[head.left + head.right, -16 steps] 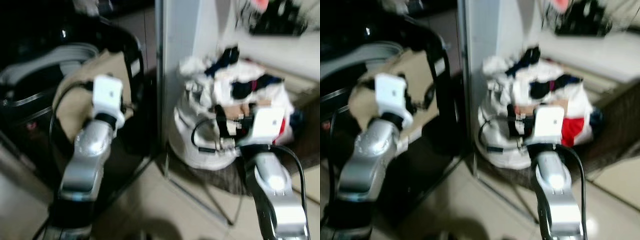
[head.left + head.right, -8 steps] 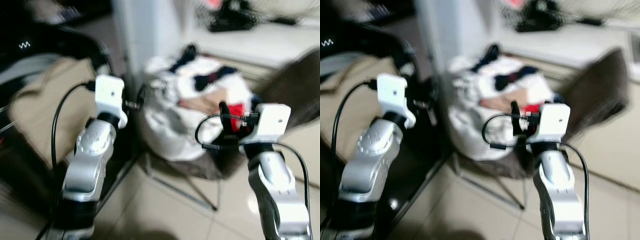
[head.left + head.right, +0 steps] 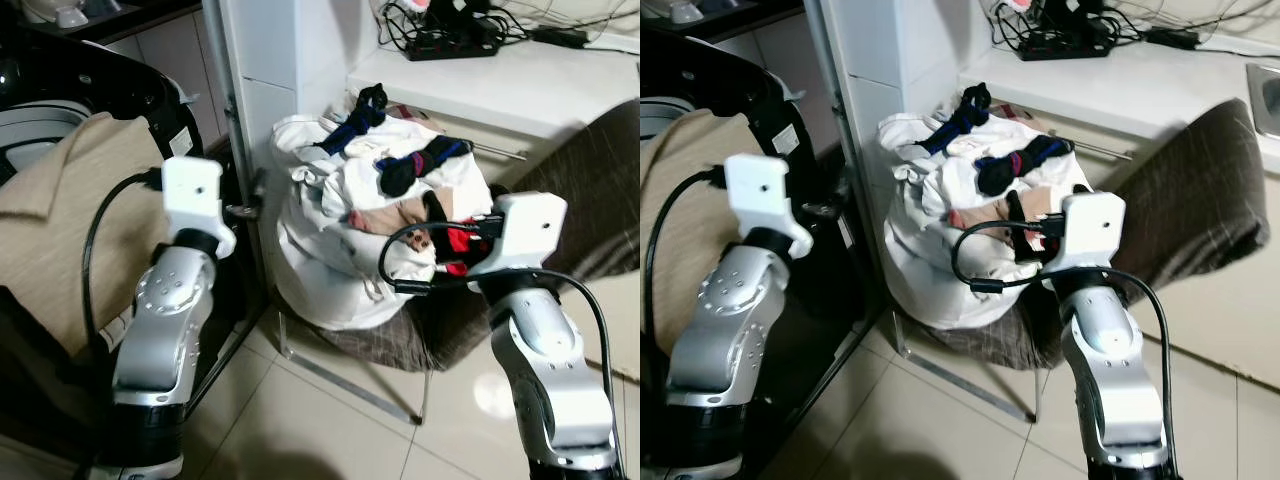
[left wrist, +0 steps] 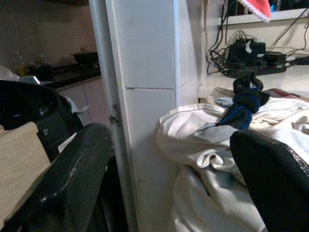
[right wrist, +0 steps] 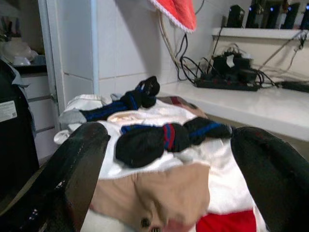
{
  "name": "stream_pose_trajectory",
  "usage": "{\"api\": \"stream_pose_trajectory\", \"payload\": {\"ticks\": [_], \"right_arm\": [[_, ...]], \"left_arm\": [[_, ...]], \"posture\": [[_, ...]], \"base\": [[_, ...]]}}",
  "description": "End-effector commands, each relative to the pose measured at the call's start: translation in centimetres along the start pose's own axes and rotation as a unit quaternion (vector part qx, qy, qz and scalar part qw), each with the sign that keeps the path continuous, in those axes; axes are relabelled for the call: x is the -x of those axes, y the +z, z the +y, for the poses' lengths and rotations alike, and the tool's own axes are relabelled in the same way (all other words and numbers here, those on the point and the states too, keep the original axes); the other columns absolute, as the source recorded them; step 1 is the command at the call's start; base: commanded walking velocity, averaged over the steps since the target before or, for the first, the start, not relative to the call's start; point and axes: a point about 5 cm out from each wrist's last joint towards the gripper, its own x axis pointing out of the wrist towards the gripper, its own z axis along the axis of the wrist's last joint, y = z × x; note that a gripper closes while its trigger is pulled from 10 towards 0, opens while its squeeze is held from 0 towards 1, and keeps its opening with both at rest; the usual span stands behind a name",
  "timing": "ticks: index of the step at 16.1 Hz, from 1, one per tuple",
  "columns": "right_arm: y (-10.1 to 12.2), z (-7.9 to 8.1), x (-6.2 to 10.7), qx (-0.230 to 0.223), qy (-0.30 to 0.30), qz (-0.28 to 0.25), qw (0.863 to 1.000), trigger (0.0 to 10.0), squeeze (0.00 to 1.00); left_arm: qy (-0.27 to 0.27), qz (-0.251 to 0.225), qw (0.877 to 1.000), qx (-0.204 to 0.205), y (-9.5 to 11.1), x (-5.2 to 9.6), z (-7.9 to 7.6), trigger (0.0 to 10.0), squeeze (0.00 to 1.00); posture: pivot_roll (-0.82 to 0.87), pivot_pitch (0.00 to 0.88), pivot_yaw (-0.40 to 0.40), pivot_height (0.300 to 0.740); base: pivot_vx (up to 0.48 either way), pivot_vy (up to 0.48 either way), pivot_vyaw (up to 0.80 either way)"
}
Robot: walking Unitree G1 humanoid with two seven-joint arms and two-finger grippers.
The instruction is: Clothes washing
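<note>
A heap of laundry (image 3: 340, 240) in a white bag sits on a brown chair (image 3: 570, 170): white cloth, a beige piece, a red piece, dark socks (image 5: 164, 137) and a blue-black sock (image 4: 246, 99) on top. My right gripper (image 3: 435, 232) is open, its fingers (image 5: 72, 169) spread wide just in front of the beige piece and the socks, holding nothing. My left gripper (image 3: 245, 207) is open beside the white pillar (image 3: 270, 60), left of the heap. A beige garment (image 3: 70, 220) hangs over the black washing machine (image 3: 120, 85) at my left.
Behind the chair runs a white counter (image 3: 520, 80) with a power strip (image 3: 455, 40) and cables. The chair's metal legs (image 3: 350, 385) stand on a tiled floor (image 3: 320, 430). The pillar separates the washing machine from the heap.
The view has swung right, from the washing machine toward the heap, and the blur is gone. Both arms stay raised; the right gripper now sits close against the heap.
</note>
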Motion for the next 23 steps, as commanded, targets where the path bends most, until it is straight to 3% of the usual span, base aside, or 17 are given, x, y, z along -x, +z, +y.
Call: {"api": "stream_pose_trajectory", "payload": {"ticks": [1,8,13,23], "right_arm": [[-0.05,0.12,-0.11,0.007,0.008,0.002,1.0,10.0,0.0],[-0.16,0.45,-0.02,0.013,0.018,0.001,1.0,10.0,0.0],[-0.17,0.68,-0.11,0.014,0.026,0.0,1.0,10.0,0.0],[-0.32,0.28,0.15,-0.02,0.003,0.004,1.0,10.0,0.0]], "left_arm": [[-0.002,-0.007,1.0,-0.006,0.44,0.11,-0.09,10.0,0.0],[-0.013,-0.009,1.0,-0.01,0.59,0.15,-0.09,10.0,0.0],[-0.013,-0.01,1.0,-0.011,0.63,0.27,0.01,10.0,0.0],[-0.033,-0.01,0.999,-0.008,0.77,0.02,-0.7,10.0,0.0]], "posture": [[-0.07,0.0,-0.002,0.74],[-0.07,0.0,0.014,0.74],[-0.06,0.0,0.009,0.74],[-0.07,0.0,0.026,0.74]], "base": [[0.33,0.0,0.49],[0.336,0.0,0.18],[0.337,0.0,0.73],[0.338,0.0,-0.14]]}}
